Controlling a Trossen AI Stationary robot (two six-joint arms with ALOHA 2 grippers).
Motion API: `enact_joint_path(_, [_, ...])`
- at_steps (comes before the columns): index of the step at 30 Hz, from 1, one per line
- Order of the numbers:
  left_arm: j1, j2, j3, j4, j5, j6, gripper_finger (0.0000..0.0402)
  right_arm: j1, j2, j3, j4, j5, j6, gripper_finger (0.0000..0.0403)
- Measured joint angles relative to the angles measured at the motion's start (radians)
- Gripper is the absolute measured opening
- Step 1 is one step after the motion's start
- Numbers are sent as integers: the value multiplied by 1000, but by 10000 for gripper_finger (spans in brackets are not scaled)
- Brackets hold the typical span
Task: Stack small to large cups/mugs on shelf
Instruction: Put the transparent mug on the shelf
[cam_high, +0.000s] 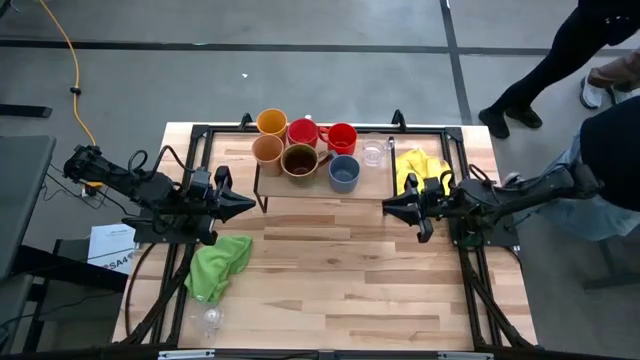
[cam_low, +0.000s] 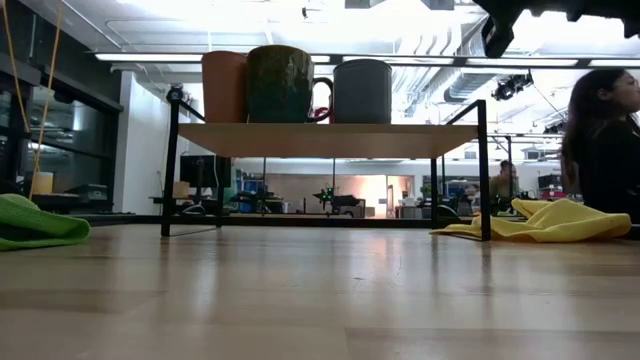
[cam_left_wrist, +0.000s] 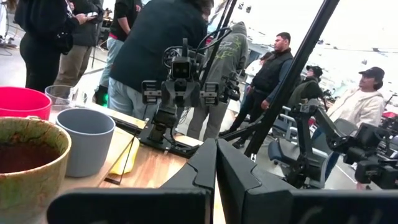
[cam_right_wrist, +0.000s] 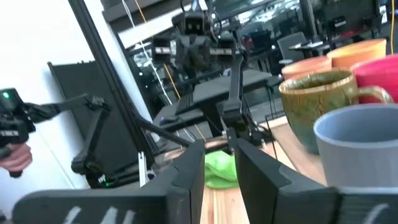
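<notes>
The shelf (cam_high: 300, 188) stands at the table's far middle on its black legs. On it stand a yellow-orange cup (cam_high: 272, 122), a tan cup (cam_high: 267, 149), two red mugs (cam_high: 303, 131) (cam_high: 341, 137), a brown mug (cam_high: 299, 160), a blue-grey mug (cam_high: 344, 173) and a clear glass (cam_high: 373, 153). A second clear glass (cam_high: 212, 318) is on the table near the front left. My left gripper (cam_high: 248, 207) is shut and empty, left of the shelf's near edge. My right gripper (cam_high: 387, 207) is open by a narrow gap and empty, right of it.
A green cloth (cam_high: 220, 265) lies on the table at the left front. A yellow cloth (cam_high: 415, 168) lies right of the shelf. The bare tabletop (cam_high: 340, 270) stretches in front of the shelf. People stand beyond the table's right far corner (cam_high: 560, 60).
</notes>
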Motion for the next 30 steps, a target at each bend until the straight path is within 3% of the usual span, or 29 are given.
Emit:
enact_joint_path(18, [0,0,0,-62,-52,55,1,0,0,74,-15,39,-155,81])
enact_joint_path(30, [0,0,0,-67,-46,49,1,0,0,74,-30,30,-155,81])
